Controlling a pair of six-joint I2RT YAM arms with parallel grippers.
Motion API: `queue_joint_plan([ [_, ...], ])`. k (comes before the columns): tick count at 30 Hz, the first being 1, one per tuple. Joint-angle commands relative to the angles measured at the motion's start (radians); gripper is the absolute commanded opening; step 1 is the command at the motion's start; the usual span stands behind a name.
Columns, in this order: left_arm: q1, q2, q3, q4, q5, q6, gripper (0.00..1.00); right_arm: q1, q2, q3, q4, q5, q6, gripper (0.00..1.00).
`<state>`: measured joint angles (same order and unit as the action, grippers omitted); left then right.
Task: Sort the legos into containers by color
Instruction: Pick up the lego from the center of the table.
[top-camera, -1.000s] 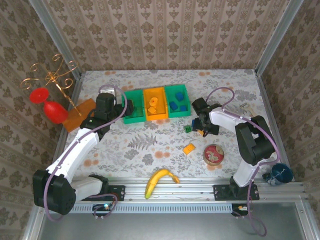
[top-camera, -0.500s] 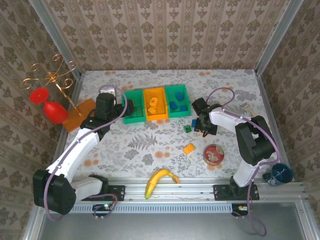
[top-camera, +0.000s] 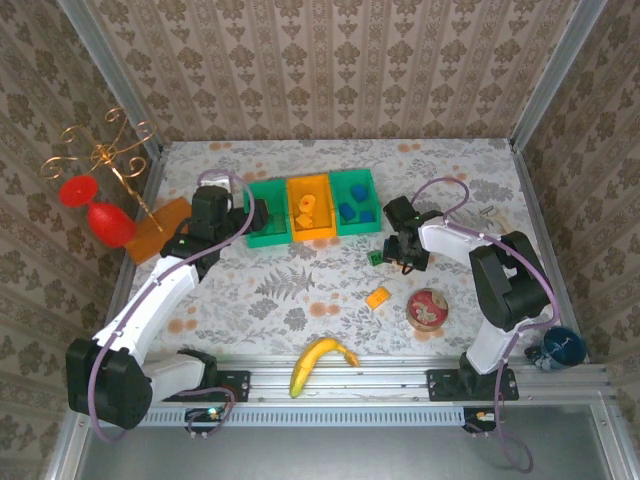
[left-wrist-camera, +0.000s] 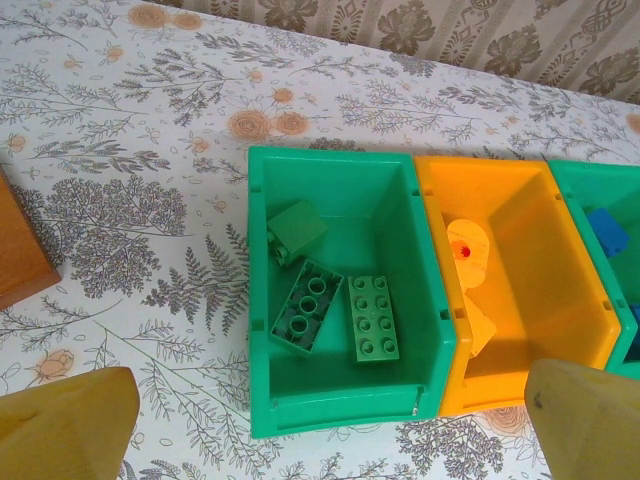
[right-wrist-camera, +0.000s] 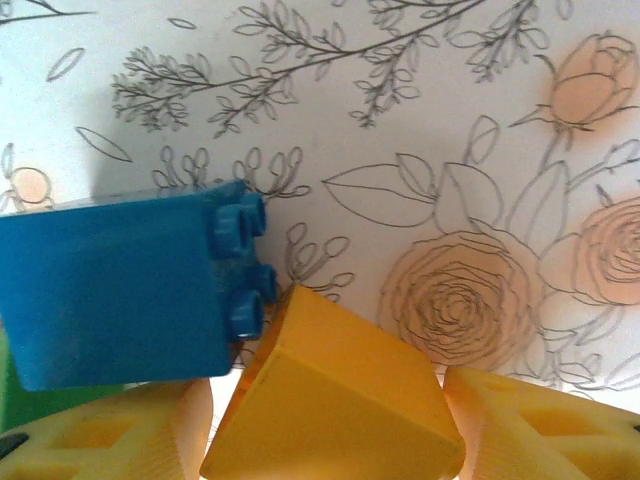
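Here, right jaws are closing around an orange-yellow lego (right-wrist-camera: 335, 390).
They are still part open on either side of it, a blue lego (right-wrist-camera: 115, 295) lying just beside at left; left jaws are hanging wide open, empty.

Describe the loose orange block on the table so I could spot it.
From the row of three bins, come toward the near edge of the table. Just left of the round red-rimmed tin, beyond the banana, lies the orange block. Its nearest neighbours, a green block and a blue block, sit farther back; this one is orange.
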<state>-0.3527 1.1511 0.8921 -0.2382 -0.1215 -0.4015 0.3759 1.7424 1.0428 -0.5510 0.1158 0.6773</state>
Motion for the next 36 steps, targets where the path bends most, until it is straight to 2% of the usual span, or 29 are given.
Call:
queue_joint_plan([
  [1,0.009,0.009,-0.007,0.017,0.011,-0.023,1.00,0.004,0.019,0.005,0.031,-0.029,0.015,0.64],
  [11,0.013,-0.004,-0.019,0.017,0.008,-0.023,1.00,0.004,0.061,0.031,-0.025,0.036,0.031,0.62],
  [19,0.019,-0.005,-0.019,0.019,0.014,-0.024,1.00,0.006,0.039,0.010,-0.022,0.048,0.041,0.50],
  [29,0.020,-0.016,-0.018,0.014,0.014,-0.026,1.00,0.020,-0.064,0.008,-0.084,0.085,0.023,0.41],
  [36,0.021,-0.031,-0.022,0.008,0.007,-0.025,1.00,0.079,-0.167,0.060,-0.131,0.115,-0.005,0.38],
])
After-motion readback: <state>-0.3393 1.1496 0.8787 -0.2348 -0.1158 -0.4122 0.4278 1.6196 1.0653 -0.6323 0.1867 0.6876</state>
